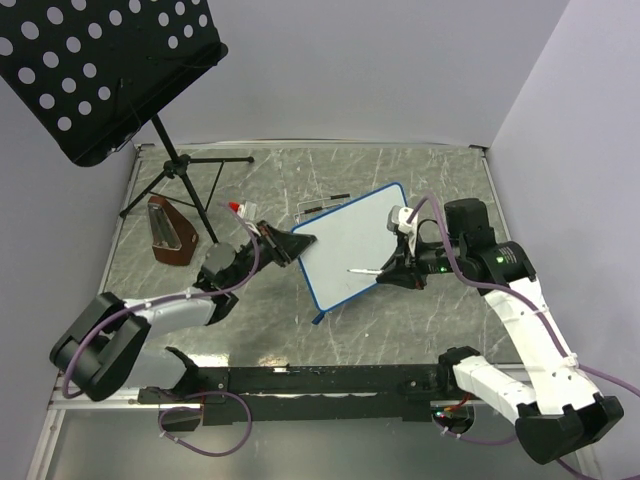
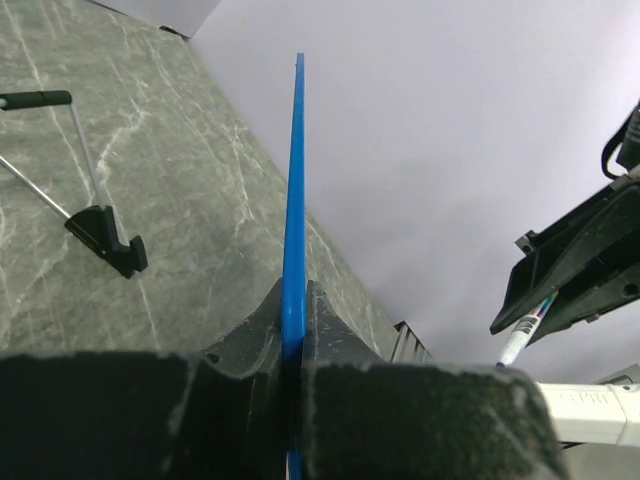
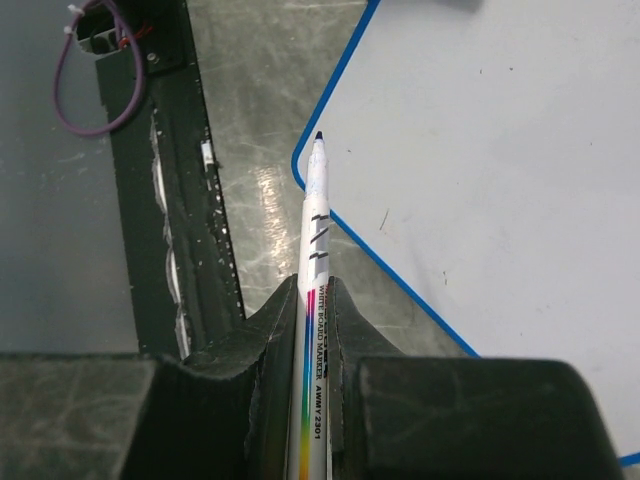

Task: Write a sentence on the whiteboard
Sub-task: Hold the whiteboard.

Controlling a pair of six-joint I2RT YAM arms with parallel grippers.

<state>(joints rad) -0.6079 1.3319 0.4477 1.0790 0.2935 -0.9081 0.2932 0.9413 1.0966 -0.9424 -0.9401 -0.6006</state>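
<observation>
The whiteboard, white with a blue frame, stands tilted in mid table. Its face is blank; no sentence shows. My left gripper is shut on its left edge; in the left wrist view the blue frame runs edge-on between the jaws. My right gripper is shut on a white whiteboard marker, uncapped, dark tip pointing away. The tip hangs over the board's lower part; whether it touches I cannot tell. In the right wrist view the board fills the upper right.
A black perforated music stand on a tripod stands at the back left. A brown case lies left of the board. A wire frame with black grips shows behind the board.
</observation>
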